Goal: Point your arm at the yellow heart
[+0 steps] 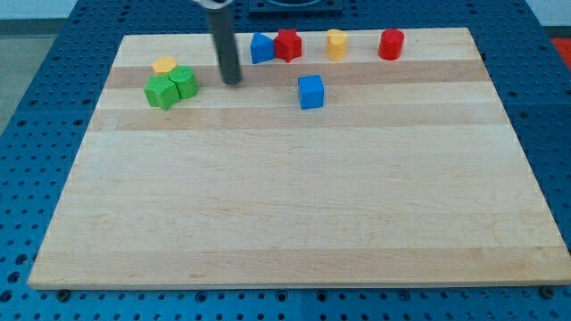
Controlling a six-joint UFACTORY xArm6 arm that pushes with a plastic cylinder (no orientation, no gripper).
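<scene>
The yellow heart [336, 43] sits near the view's top edge of the wooden board [285, 205], between a red star [287, 45] on its left and a red cylinder [391, 43] on its right. My dark rod comes down from the view's top. My tip [232, 81] rests on the board well to the left of the yellow heart and slightly below it, apart from it. The tip is just left of a blue triangle-like block [260, 47] and touches no block.
A blue cube [310, 91] lies below the red star. At the view's upper left a yellow hexagon [163, 65], a green star [161, 93] and a green cylinder [185, 82] cluster together, left of the tip.
</scene>
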